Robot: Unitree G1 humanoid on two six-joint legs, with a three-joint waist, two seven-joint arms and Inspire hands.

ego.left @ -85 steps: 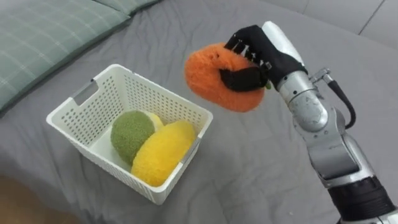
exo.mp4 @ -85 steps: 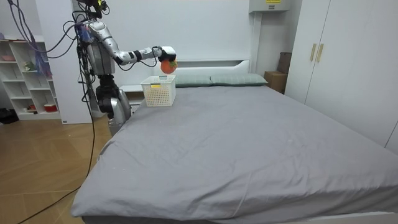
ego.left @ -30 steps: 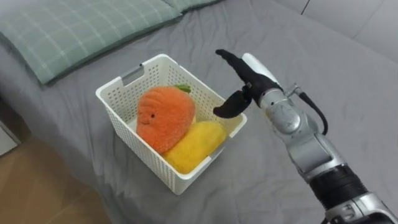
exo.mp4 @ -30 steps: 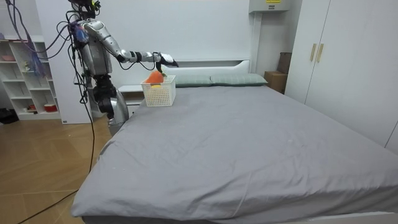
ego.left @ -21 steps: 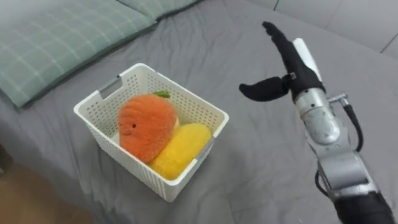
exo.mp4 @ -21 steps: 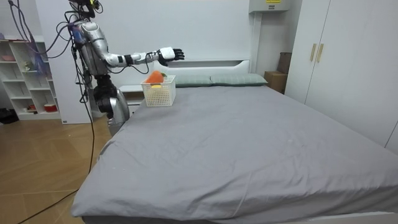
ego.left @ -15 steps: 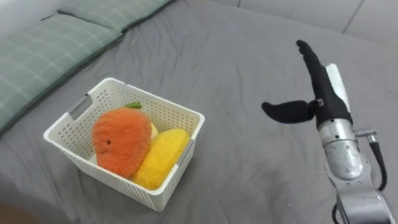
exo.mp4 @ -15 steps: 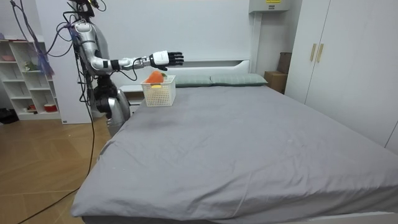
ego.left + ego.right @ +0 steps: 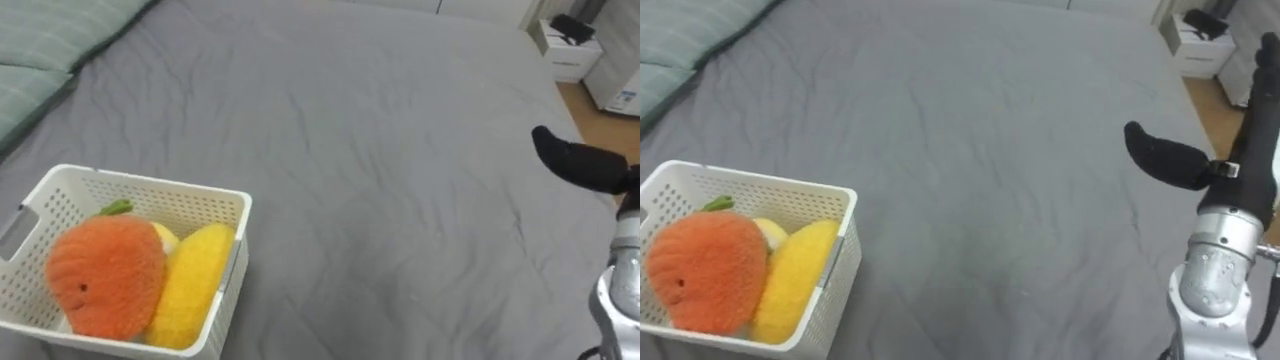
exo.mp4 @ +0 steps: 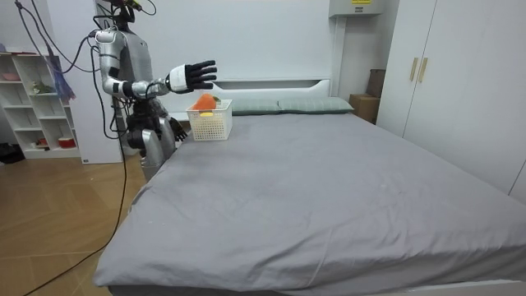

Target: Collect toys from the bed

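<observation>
A white perforated basket [image 9: 150,186] sits on the grey bed [image 9: 380,170] at the lower left. Inside it lie an orange plush toy [image 9: 105,275] with a green tuft and a yellow plush toy [image 9: 195,285] beside it. My right hand [image 9: 1168,157] is open at the right edge, well away from the basket, with its thumb spread and fingers straight and nothing in it. In the room view I stand at the bed's head corner next to the basket [image 10: 209,121], my right hand [image 10: 194,76] stretched out above the bed. My left hand [image 10: 174,130] hangs low by my hip.
Green checked pillows [image 9: 35,50] lie at the upper left, beyond the basket. A small nightstand [image 9: 568,45] and wooden floor show past the bed's far right corner. Wardrobes [image 10: 444,74] stand at the room view's right, open shelves [image 10: 33,99] at its left.
The orange toy went from my right hand into the basket. My hand opened and swung off to the right. I have turned right, so the basket slid to the view's lower left.
</observation>
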